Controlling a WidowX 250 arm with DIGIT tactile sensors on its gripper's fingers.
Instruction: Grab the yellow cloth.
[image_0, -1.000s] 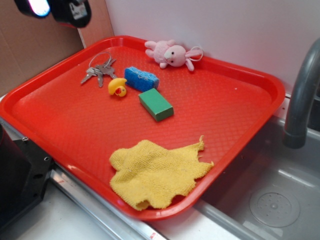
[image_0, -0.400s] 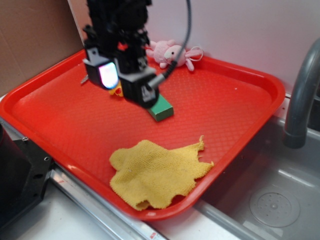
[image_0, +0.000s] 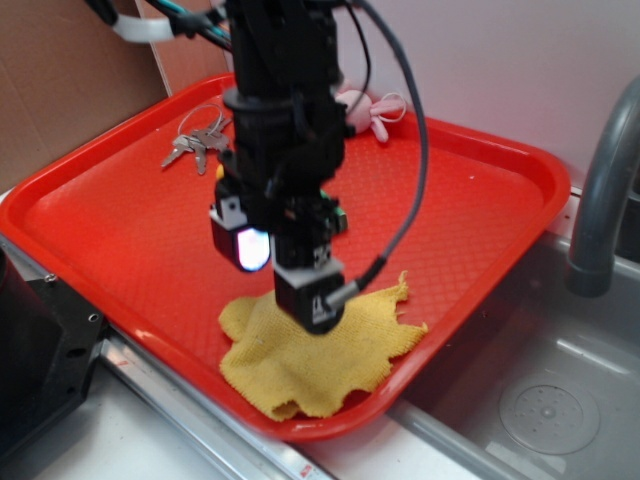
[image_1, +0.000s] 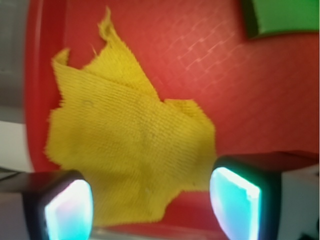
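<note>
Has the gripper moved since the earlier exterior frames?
Yes. The gripper has come from the tray's far left corner toward its near edge, and is now over the yellow cloth.

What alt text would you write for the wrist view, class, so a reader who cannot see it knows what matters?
A ragged yellow cloth lies flat on a red tray, filling about a third of the view from directly above. The gripper hangs over it with its jaws spread wide, one glowing pad at each lower corner. A green block shows at the top right.

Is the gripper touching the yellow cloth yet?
No. The wrist view shows the open gripper over the yellow cloth, and there is still a gap between them.
</note>
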